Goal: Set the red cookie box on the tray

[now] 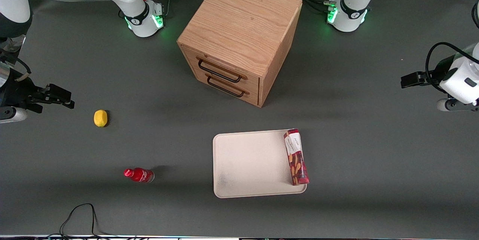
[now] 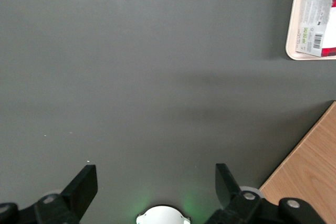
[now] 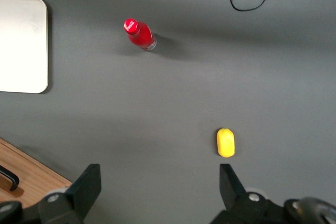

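The red cookie box [image 1: 296, 156] lies flat on the cream-white tray [image 1: 250, 161], along the tray's edge toward the working arm's end of the table. In the left wrist view one end of the box [image 2: 315, 11] shows its white barcode side on the tray's rim [image 2: 290, 30]. My left gripper [image 1: 406, 80] hovers over bare table at the working arm's end, well apart from the box and farther from the front camera than the tray. It is open [image 2: 156, 174], with nothing between its fingers.
A wooden drawer cabinet [image 1: 239, 34] stands farther from the front camera than the tray; its corner [image 2: 310, 171] shows in the left wrist view. A yellow lemon [image 1: 100, 118] and a small red bottle [image 1: 139, 175] lie toward the parked arm's end. A black cable [image 1: 80, 217] loops near the front edge.
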Motion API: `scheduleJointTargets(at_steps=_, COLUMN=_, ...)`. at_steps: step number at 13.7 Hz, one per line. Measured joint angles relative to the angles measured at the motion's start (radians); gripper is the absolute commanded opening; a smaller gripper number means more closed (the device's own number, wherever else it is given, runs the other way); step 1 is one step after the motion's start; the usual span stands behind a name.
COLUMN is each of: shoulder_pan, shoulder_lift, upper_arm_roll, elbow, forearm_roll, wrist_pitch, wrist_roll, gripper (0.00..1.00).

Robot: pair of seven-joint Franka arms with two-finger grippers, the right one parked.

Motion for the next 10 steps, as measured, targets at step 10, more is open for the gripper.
scheduleJointTargets(at_steps=10, shoulder_pan=-0.202, shoulder_lift=0.008, upper_arm_roll=0.242, elbow=0.028, forearm_roll=0.0, wrist_pitch=0.002, wrist_roll=0.022, gripper=1.0)
